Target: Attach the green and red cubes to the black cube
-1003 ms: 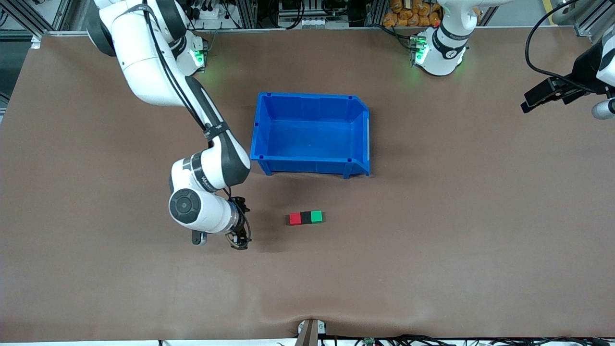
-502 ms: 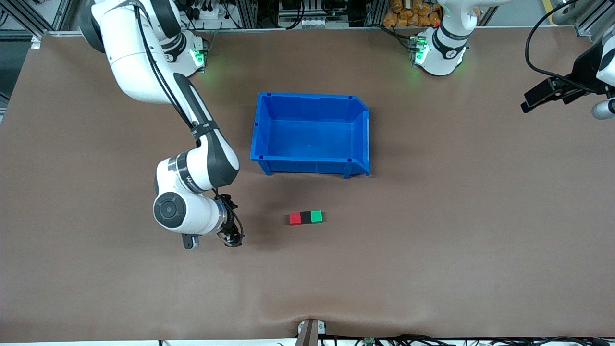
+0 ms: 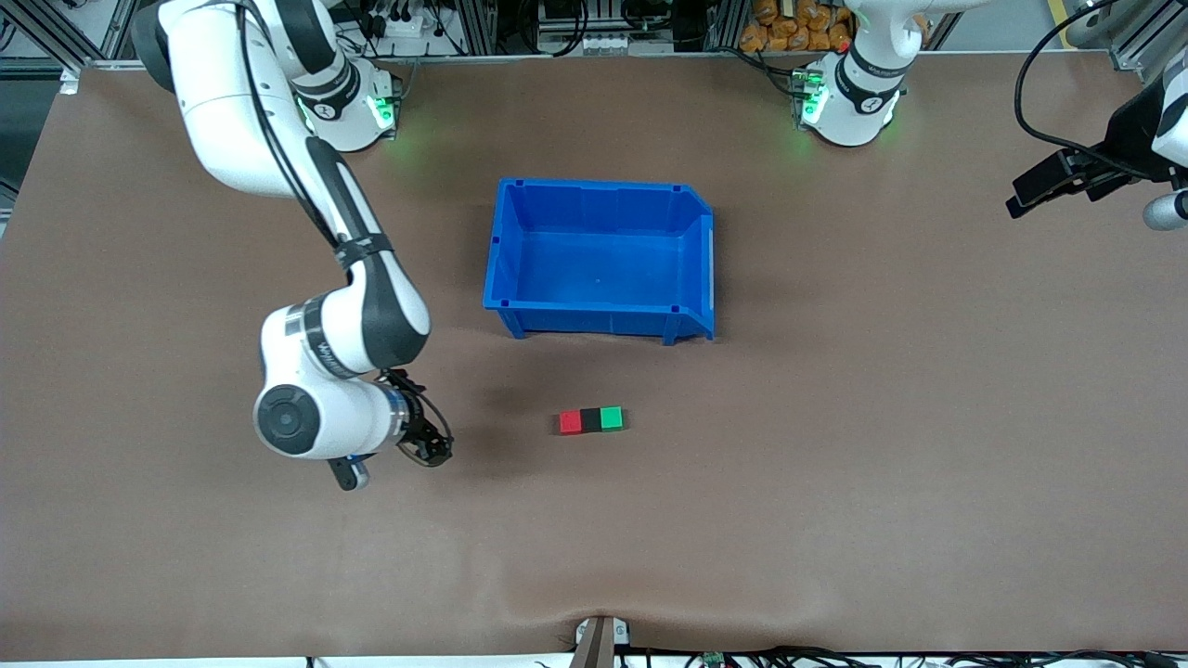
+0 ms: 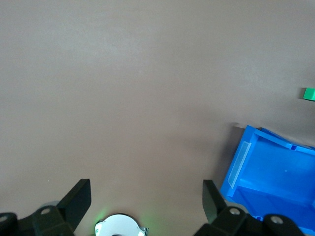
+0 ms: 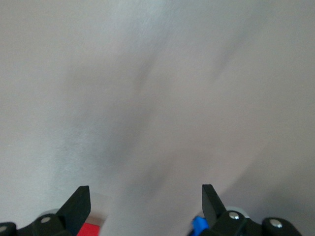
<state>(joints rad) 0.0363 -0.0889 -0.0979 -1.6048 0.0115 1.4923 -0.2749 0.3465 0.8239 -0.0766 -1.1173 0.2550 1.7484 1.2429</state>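
Front view first: three small solid cubes sit in one tight row on the brown tabletop (image 3: 835, 520), touching side to side. That's one bright red cube (image 3: 570, 423), one matte black cube (image 3: 590, 421) in the middle and one bright green cube (image 3: 611, 418), red toward the right arm's end. The row lies around the middle of the tabletop, a bit nearer the camera's edge than the one blue plastic bin (image 3: 600, 320), which has nothing in it. The right hand (image 3: 429, 445) hangs low over bare tabletop, off toward the right arm's end from the row, holding nothing; it's mostly tucked under the white wrist, so the fingers are hard to make out here. The left hand (image 3: 1021, 197) waits up near the tabletop's edge at the left arm's end, partly cut off by the frame.

Left wrist view: the left hand's (image 4: 146, 196) two black fingers (image 4: 78, 199) stand wide apart with nothing between them. One corner of the blue bin (image 4: 246, 167) shows, and only a sliver of the green cube (image 4: 309, 93) at the frame's edge. Red and black ones are out of frame.

Right wrist view: the right hand's (image 5: 146, 199) fingers (image 5: 78, 201) are spread wide too, empty, over blurry tabletop. A scrap of the red cube (image 5: 91, 229) peeks past one finger, and a bit of blue (image 5: 198, 227) by the other, too cut off to identify.
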